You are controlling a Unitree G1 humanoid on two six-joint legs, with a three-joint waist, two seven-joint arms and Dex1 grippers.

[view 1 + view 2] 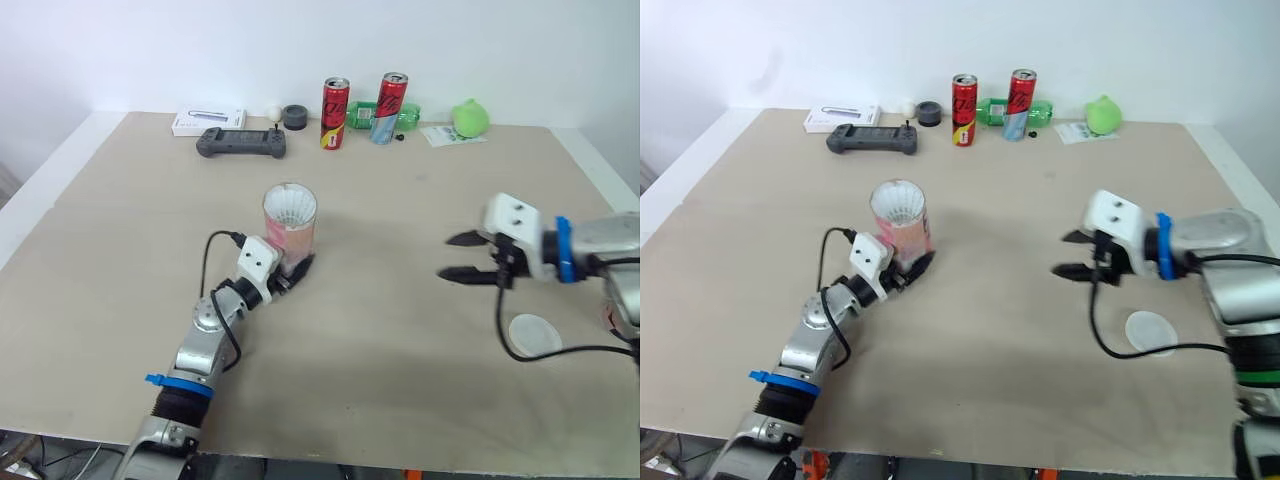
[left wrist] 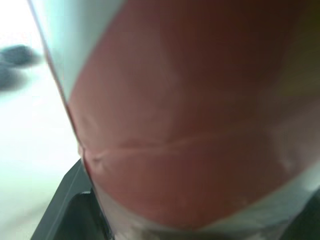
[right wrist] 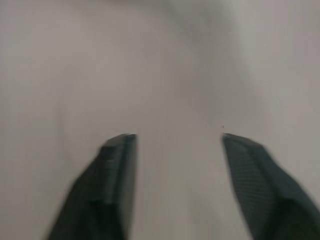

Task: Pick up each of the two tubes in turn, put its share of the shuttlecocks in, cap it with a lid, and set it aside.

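A: What are the tools doing?

B: The left tool [image 1: 295, 272] is clamped on the tube [image 1: 290, 232], low on its wall. The right tool [image 1: 447, 256] hangs above the bench [image 1: 400, 390], fingers apart with nothing between them, pointing toward the tube.

A: Where's the tube?

B: Upright near the middle of the bench, a little toward the left edge and well apart from the right tool. White shuttlecocks [image 1: 290, 206] show at its open mouth.

A: How far along, would you say?

B: This tube looks loaded but has no cap yet. A lid [image 1: 535, 333] lies flat near the front right corner, below the right arm. I judge capping comes next, then setting the tube aside. I cannot place the second tube, so its whole round seems left to do.

A: Anything in the way?

B: Nothing stands between tool, lid and tube. Clutter lines the far edge: a box [image 1: 208, 120], a controller [image 1: 241, 143], a black disc [image 1: 295, 116], cans [image 1: 335, 112], a bottle [image 1: 361, 113] lying between them, and a green toy [image 1: 469, 118] toward the far right corner. All are well apart from the work. The right arm's cable [image 1: 500, 320] droops just beside the lid and could snag.
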